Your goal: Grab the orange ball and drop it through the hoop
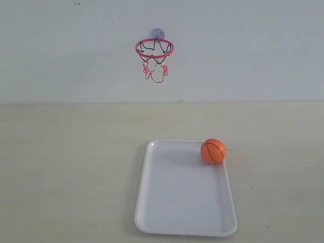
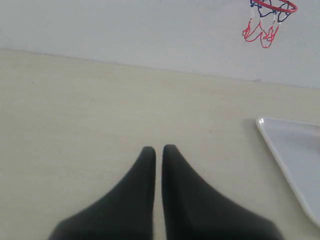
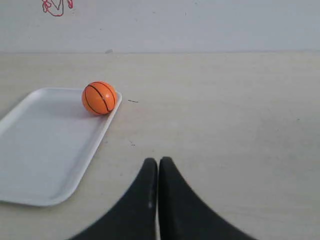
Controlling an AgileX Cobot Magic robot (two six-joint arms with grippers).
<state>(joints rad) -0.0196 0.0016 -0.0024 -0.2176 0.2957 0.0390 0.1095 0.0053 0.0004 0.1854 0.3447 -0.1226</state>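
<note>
The orange ball (image 1: 213,151) rests in the far right corner of the white tray (image 1: 172,212), against its rim. The right wrist view also shows the orange ball (image 3: 99,98) on the tray (image 3: 45,150). The hoop (image 1: 154,48), a red ring with a string net, hangs on the back wall above the table. Only its lower part, the hoop (image 2: 272,10), shows in the left wrist view. My left gripper (image 2: 158,148) is shut and empty over bare table. My right gripper (image 3: 158,160) is shut and empty, well short of the ball. Neither gripper appears in the exterior view.
The tray's corner (image 2: 290,145) lies to one side of the left gripper. A pale wooden table (image 1: 66,167) runs to a plain white wall (image 1: 253,50). The net's red strings (image 3: 55,7) peek in at the edge of the right wrist view.
</note>
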